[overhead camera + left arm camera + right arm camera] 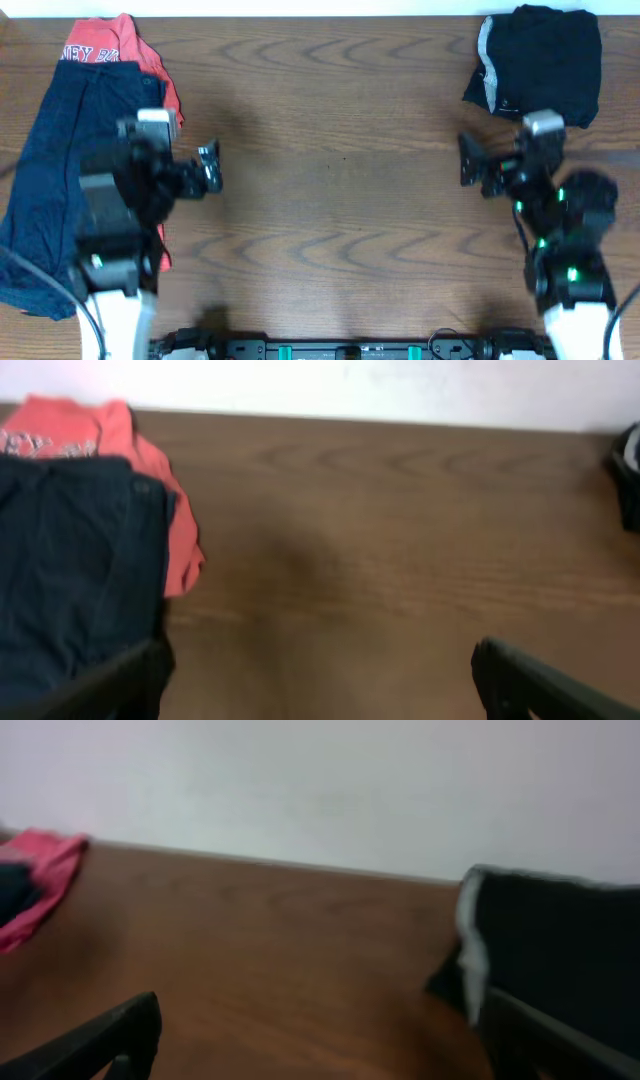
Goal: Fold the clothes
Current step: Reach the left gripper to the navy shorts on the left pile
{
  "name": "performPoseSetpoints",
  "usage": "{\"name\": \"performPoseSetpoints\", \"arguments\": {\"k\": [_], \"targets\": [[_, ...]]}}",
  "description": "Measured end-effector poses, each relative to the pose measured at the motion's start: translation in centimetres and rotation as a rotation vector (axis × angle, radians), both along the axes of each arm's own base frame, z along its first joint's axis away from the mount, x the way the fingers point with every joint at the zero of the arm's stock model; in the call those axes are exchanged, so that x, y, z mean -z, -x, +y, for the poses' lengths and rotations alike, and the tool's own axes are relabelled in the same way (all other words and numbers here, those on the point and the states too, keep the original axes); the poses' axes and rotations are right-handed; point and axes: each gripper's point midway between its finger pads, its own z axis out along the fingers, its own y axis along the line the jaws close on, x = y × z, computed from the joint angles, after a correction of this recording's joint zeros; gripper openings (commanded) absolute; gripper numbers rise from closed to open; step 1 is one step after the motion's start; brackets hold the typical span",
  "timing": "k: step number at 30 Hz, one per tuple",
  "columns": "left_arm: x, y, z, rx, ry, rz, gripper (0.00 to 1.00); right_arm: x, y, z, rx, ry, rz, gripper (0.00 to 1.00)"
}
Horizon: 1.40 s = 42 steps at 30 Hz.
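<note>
Left gripper [210, 168]: the jaws are released and spread wide. Nothing is grasped or touched, and bare wood lies below.
Left fingers [112, 682]: two dark tips are seen at the bottom corners of the left wrist view, with only table between them.
Right gripper [468, 163]: the jaws are likewise released and wide apart, and nothing is held.
Right fingers [100, 1042]: one blurred tip is seen at the bottom left. The other is hard to separate from the dark cloth behind it.
Navy blue cloth garment [70, 170]: it is spread flat along the left edge of the brown wooden table [330, 120]. It reaches from the far left corner towards the near left corner, and its right edge lies just beside the left gripper.
Coral-red printed T-shirt [112, 40]: it is mostly covered by the navy garment. It shows at the far left corner and as a thin strip along the navy garment's right side.
Black garment with a pale grey stripe [540, 60]: it is bunched at the far right corner, near the right gripper but apart from it.
Overhead view only: both arms and the full length of the navy garment are shown.
Left wrist view only: the red shirt's rounded hem beside the navy cloth is shown up close.
Right wrist view only: the grey stripe is seen running down the black garment's left side, with a white wall [320, 780] beyond the far edge.
</note>
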Motion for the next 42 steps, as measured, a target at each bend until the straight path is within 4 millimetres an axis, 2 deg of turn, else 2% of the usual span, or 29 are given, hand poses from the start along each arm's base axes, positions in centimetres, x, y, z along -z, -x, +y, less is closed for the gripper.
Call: {"name": "performPoseSetpoints", "arguments": {"k": [7,14,17,23,25,26,30,35,38,42], "targets": [[0.1,-3.3,0.9,0.005,0.006,0.252,0.98,1.6,-4.9,1.5,-0.094,-0.039,0.241,0.99],[2.0,-6.7,3.2,-0.02,-0.015,0.29,0.98,3.2,-7.9,2.4,-0.154,-0.054,0.332,0.99],[3.0,-7.8,5.7,-0.086,0.002,0.291,0.98,3.6,-8.1,2.6,-0.17,-0.063,0.34,0.99],[5.3,-9.6,13.0,-0.256,0.033,0.277,0.98,3.0,-8.2,3.0,-0.195,-0.073,0.318,0.99],[6.4,-10.1,14.8,-0.297,0.044,0.283,0.98,3.0,-8.1,3.3,-0.208,-0.079,0.319,0.99],[7.0,-10.3,15.3,-0.307,0.048,0.29,1.0,3.0,-8.1,3.3,-0.212,-0.081,0.32,0.99],[10.4,-10.9,16.0,-0.314,0.056,0.358,0.92,3.1,-7.9,3.5,-0.22,-0.087,0.33,0.99],[14.2,-11.6,17.9,-0.378,0.037,0.414,0.91,3.5,-7.5,3.6,-0.226,-0.092,0.354,0.99],[14.9,-12.2,20.1,-0.431,0.026,0.386,0.91,3.6,-7.3,3.8,-0.232,-0.094,0.363,0.99],[14.1,-12.6,23.6,-0.519,-0.016,0.315,0.91,3.7,-7.2,4.3,-0.242,-0.092,0.364,0.98]]}}
